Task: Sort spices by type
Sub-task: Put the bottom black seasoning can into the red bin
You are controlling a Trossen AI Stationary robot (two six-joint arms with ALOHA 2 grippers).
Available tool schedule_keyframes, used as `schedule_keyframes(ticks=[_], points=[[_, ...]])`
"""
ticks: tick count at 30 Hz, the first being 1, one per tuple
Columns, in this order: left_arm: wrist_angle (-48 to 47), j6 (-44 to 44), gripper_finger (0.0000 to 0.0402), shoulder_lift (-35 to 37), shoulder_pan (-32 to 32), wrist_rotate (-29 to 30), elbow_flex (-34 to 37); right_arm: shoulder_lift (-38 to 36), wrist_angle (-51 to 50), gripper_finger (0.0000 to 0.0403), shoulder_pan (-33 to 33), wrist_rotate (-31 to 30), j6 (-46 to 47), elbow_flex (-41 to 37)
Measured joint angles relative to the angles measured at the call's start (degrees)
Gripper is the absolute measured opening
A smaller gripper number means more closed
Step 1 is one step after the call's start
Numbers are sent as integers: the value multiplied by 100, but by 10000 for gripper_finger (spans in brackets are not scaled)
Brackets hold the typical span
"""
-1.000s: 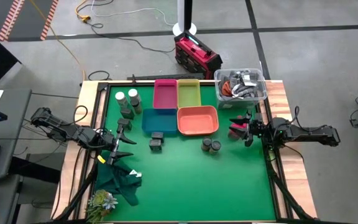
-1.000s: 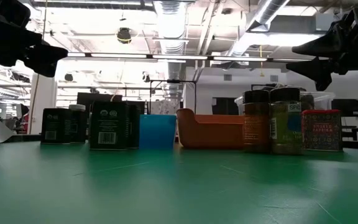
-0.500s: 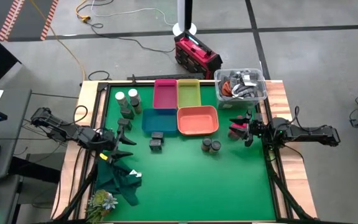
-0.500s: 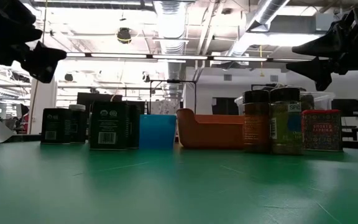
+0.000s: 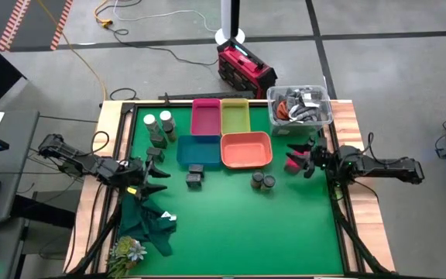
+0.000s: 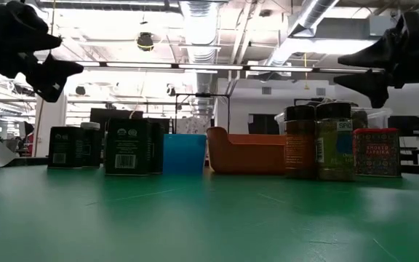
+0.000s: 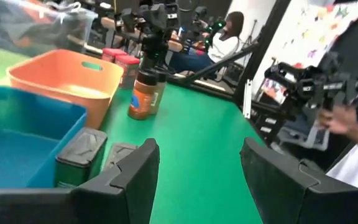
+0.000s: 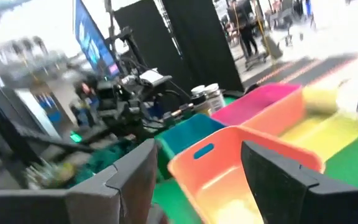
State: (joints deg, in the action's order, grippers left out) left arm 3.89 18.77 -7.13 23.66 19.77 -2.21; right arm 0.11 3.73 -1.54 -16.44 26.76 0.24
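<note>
The spices stand on the green table. Two white-topped round jars [image 5: 158, 120] are at the far left, and dark boxy tins [image 5: 194, 175] sit just near of the blue tray [image 5: 198, 149]. Two dark round jars [image 5: 263, 181] are near the orange tray [image 5: 246, 150]. Magenta-red cubes [image 5: 293, 163] sit at the right. My left gripper [image 5: 156, 177] hovers open and level at the left edge, above the table [image 7: 197, 163], nothing between its fingers. My right gripper [image 5: 307, 160] hovers open at the right edge, just right of the cubes [image 8: 197, 163].
A pink tray [image 5: 206, 116] and a yellow-green tray [image 5: 235, 115] stand at the back. A clear bin of cables [image 5: 299, 105] is at the far right corner. A dark green cloth [image 5: 149, 221] and flowers [image 5: 126, 249] lie near left. People show beyond the table [image 7: 229, 37].
My left gripper has rolled about its own pointing line while staying in place. My right gripper has rolled a little, also in place. Nothing on the table has moved.
</note>
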Motion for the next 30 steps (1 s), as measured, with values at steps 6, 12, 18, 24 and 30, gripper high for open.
schedule_keyframes(ticks=[6,12,18,24,30], points=[[-760,-698,215,-443,-96,55,-856,-1,292,260,-82,-51,664,0],[-2639,-359,215,-1510,-440,105,-2335,-1,638,260,-335,-224,668,13],[-3457,-408,215,-2738,-678,177,-3355,69,444,260,-588,-772,946,27],[-3503,-555,215,-3776,-849,138,-3862,119,113,260,-571,-632,938,32],[-3484,-499,215,-4692,-1078,-297,-4120,303,411,260,-288,487,269,162]])
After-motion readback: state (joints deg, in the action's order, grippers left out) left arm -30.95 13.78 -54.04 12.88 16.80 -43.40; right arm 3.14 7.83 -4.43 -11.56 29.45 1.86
